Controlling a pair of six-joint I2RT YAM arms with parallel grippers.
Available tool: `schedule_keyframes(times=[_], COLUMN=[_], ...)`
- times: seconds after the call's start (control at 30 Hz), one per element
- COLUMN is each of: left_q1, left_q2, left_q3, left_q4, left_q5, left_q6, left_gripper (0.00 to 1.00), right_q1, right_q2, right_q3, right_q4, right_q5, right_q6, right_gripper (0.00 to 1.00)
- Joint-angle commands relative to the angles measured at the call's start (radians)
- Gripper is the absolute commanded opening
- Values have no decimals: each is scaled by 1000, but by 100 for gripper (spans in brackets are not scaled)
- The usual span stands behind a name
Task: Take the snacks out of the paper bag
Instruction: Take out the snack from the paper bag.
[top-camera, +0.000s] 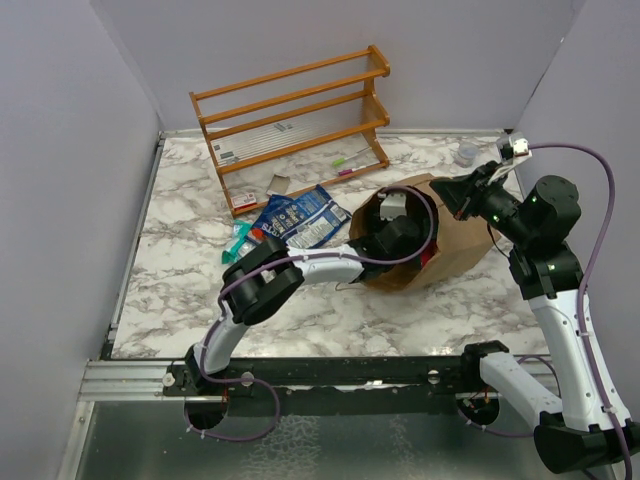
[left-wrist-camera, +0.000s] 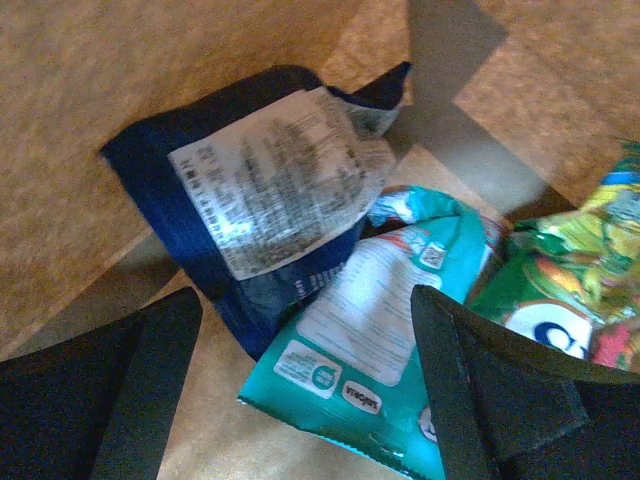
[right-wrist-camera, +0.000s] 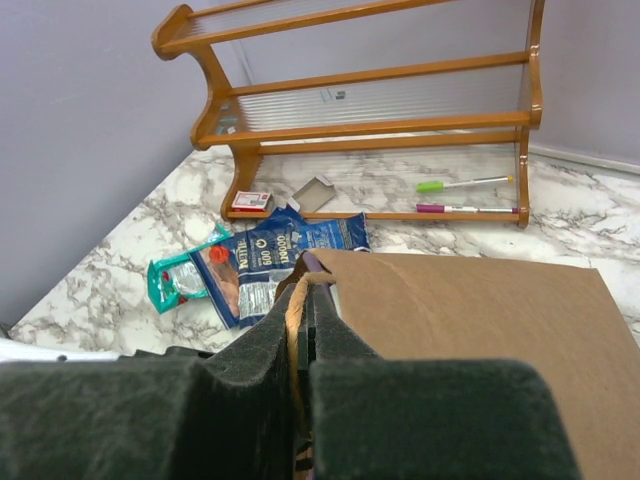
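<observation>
The brown paper bag (top-camera: 455, 240) lies on its side with its mouth facing left. My left gripper (top-camera: 400, 235) is inside the mouth. In the left wrist view it (left-wrist-camera: 308, 400) is open over a teal packet (left-wrist-camera: 385, 325), its fingers on either side, with a dark blue-and-white packet (left-wrist-camera: 255, 185) behind and a green-yellow packet (left-wrist-camera: 570, 275) to the right. My right gripper (top-camera: 455, 195) is shut on the bag's upper edge (right-wrist-camera: 470, 310). Blue packets (top-camera: 300, 215) and a teal one (top-camera: 243, 236) lie on the table left of the bag.
A wooden rack (top-camera: 295, 110) stands at the back, with a green pen (right-wrist-camera: 455, 184) and a magenta pen (right-wrist-camera: 465, 208) under it. A small red-and-white box (right-wrist-camera: 250, 201) lies by its left foot. A small round container (top-camera: 467, 153) sits at the back right. Walls close in on both sides.
</observation>
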Motion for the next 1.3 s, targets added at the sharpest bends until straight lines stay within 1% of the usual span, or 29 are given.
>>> schedule_keyframes(times=[0.0,0.1,0.13,0.2,0.27,0.33,0.4,0.43,0.47,0.5,0.63,0.87,1.13,1.27], left_q1=[45,46,45,46,45,45,45,45,45,45,45,44,44,44], left_q2=[45,72,81,94,102,105,99,92,81,64,-39,-263,-444,-507], left_q3=[17,31,41,45,47,46,42,39,27,12,-72,-255,-350,-383], left_q4=[73,153,166,205,236,265,276,274,273,273,262,261,257,256], left_q5=[54,90,102,128,150,168,176,177,175,171,179,333,499,561], left_q6=[-29,21,28,39,51,64,80,88,96,97,86,66,74,72], left_gripper=[86,75,70,62,52,39,22,11,3,0,0,0,0,0], right_q1=[2,2,2,2,2,2,1,2,2,2,1,2,2,2], right_q2=[-16,-16,-14,-14,-14,-15,-16,-16,-15,-18,-42,-86,-108,-126], right_q3=[-1,0,0,2,3,7,10,11,10,7,-30,-70,-96,-103], right_q4=[26,26,25,24,22,17,13,12,10,8,18,27,34,34], right_q5=[-11,-8,-9,-9,-10,-9,-6,-3,-3,1,15,103,186,213], right_q6=[-2,-4,-5,-4,-4,-8,-10,-11,-11,-12,-9,4,28,40], right_gripper=[2,2,2,2,2,2,2,2,2,2,2,2,2,2])
